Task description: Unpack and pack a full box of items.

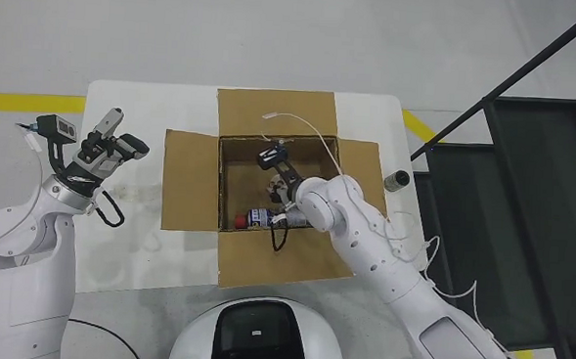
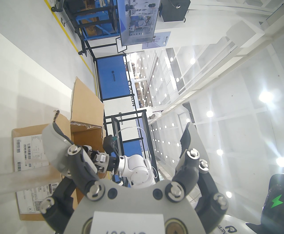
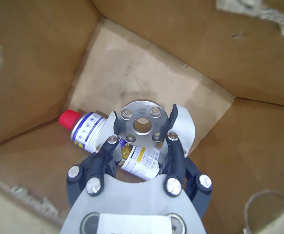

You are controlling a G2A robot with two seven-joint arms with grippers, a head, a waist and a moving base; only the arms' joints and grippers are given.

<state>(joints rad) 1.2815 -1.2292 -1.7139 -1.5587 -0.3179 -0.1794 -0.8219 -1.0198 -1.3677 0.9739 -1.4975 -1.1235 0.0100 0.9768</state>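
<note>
The white bench [image 1: 127, 259] carries a brown cardboard box [image 1: 189, 194] near its middle, all four flaps folded outward and lying flat, so the inside is open from above. My left arm [image 1: 62, 192] is over the bare bench to the left of the box, well apart from it. My left jaws are tipped up and aimed sideways toward the box [image 2: 86, 106]; they are spread wide with nothing between them. My right arm [image 1: 340, 207] is bent down into the box. On the box floor [image 3: 137, 73] a spray can [image 1: 262, 217] lies on its side against the wall nearest my body. Its long axis runs left to right along that wall and its red cap points left, into the corner [image 3: 88, 130]. My right jaws are closed on the rim of a metal disc [image 3: 142, 126], a round plate with one centre hole and four smaller holes around it. Its flat face is turned up toward my wrist. The disc is on the far side of the can, and I cannot tell whether they touch.
</note>
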